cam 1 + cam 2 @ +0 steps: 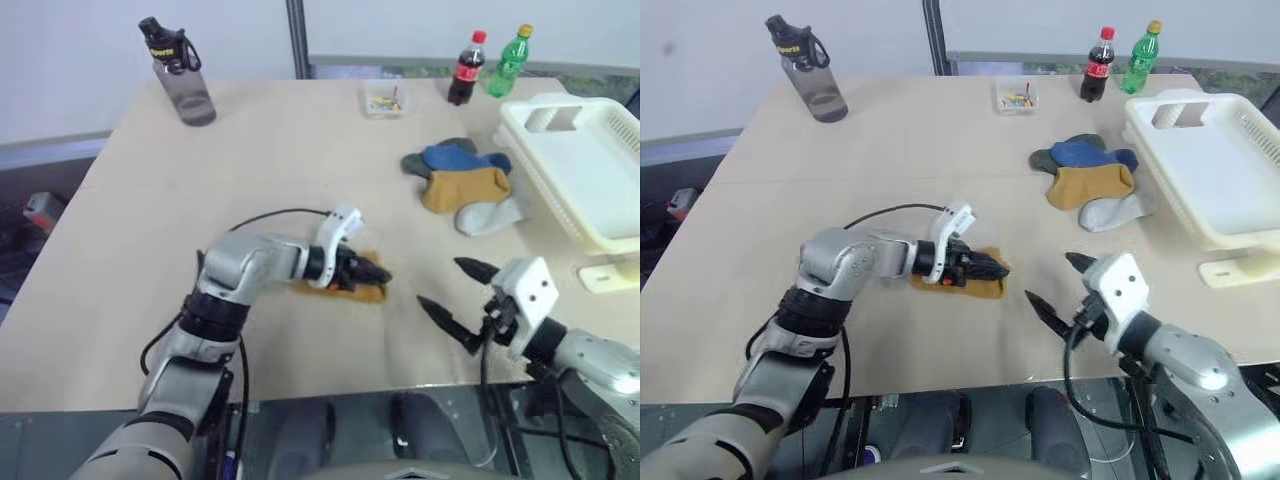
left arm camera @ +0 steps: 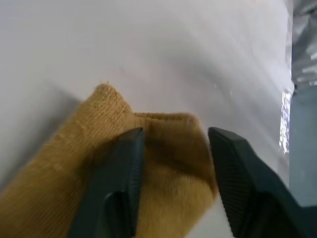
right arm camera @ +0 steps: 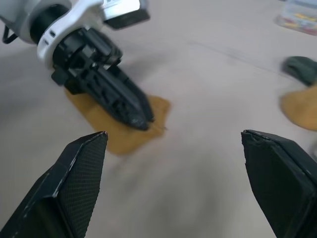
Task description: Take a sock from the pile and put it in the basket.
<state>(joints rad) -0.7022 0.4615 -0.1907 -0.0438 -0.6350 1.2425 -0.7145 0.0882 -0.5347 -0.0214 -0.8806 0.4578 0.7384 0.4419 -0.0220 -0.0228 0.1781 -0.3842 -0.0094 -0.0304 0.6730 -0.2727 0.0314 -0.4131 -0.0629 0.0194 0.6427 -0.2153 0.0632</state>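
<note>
On the left of the table (image 1: 150, 200) we note a dark water bottle (image 1: 178, 72), clear of the work. Toward the middle, the left gripper (image 1: 372, 272) lies over a single mustard-yellow sock (image 1: 362, 292) flat on the table; in the left wrist view its fingers (image 2: 119, 178) stand parted with the sock between them, not clamped on it. Right of it, the right gripper (image 1: 458, 293) hovers with jaws spread wide, holding nothing. Further right, the pile (image 1: 465, 184) sits just beside the basket (image 1: 590, 170), which looks empty. We judge the step to be a two-handed spreading of the lone sock. Next, both grippers must close on its ends and spread it flat on the table.
</note>
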